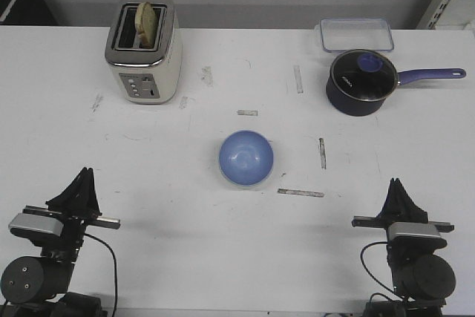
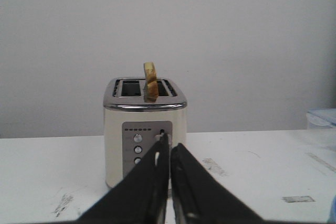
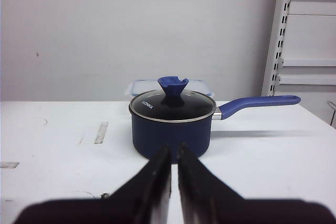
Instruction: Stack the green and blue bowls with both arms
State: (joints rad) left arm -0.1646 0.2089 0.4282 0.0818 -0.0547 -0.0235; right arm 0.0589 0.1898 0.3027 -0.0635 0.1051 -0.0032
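Note:
The light blue bowl sits upright at the middle of the white table. A thin pale edge shows along its near side; I cannot tell whether that is the green bowl under it. No separate green bowl shows in any view. My left gripper is moving above the table at the near left, shut and empty, well left of the bowl. In the left wrist view its jaws are together and point at the toaster. My right gripper is held above the table at the near right, shut and empty. In the right wrist view it points at the saucepan.
A cream toaster with a bread slice in it stands at the back left. A dark navy saucepan with a glass lid and its handle is at the back right. A clear lidded container lies behind it. Tape marks dot the table.

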